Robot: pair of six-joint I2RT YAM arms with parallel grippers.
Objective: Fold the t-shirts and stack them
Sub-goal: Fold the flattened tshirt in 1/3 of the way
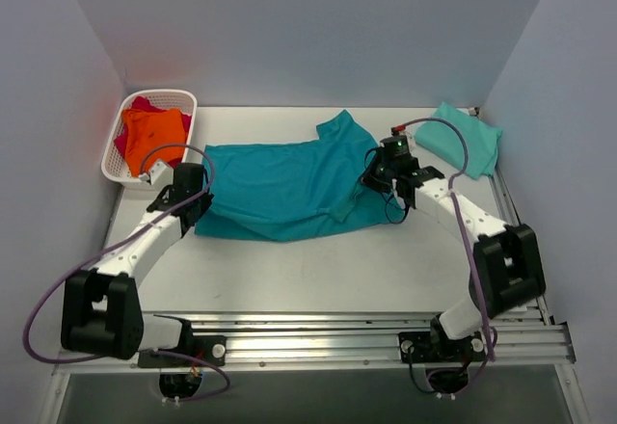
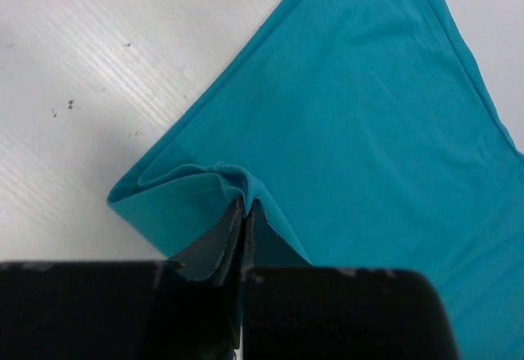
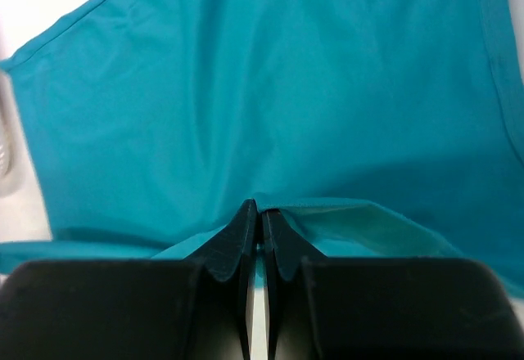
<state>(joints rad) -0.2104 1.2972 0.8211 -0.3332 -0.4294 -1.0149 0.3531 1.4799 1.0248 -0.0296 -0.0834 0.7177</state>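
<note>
Rail at the near edge carries both arm bases, and the arms reach forward over a white table.

Left gripper: jaws clenched, tips pressed together on a doubled fold at the corner of the teal shirt. The cloth bunches into a small ridge right at the tips.

Right gripper: jaws likewise clenched, pinching the shirt's opposite edge. A strip of paler cloth shows just right of the tips where the edge turns over.

The teal shirt lies mid-table between the two grippers, spread roughly flat. One sleeve points toward the far side and a lower layer shows along its near edge.

Hidden or unclear: in the top view each gripper covers the part of the shirt it grips, so the pinch itself is visible only from the wrists. The black gripper bodies block the lower part of both wrist views. Whether the lower layer is a fold of the same shirt cannot be told.

Farther back, a white basket sits at the far left corner of the table. It holds an orange shirt lying on top of a magenta shirt, which is mostly buried. At the far right, a folded mint shirt lies near the table's edge, partly crossed by the right arm's cable.

Pale, plain walls close in the table on the left, right and far sides.
</note>
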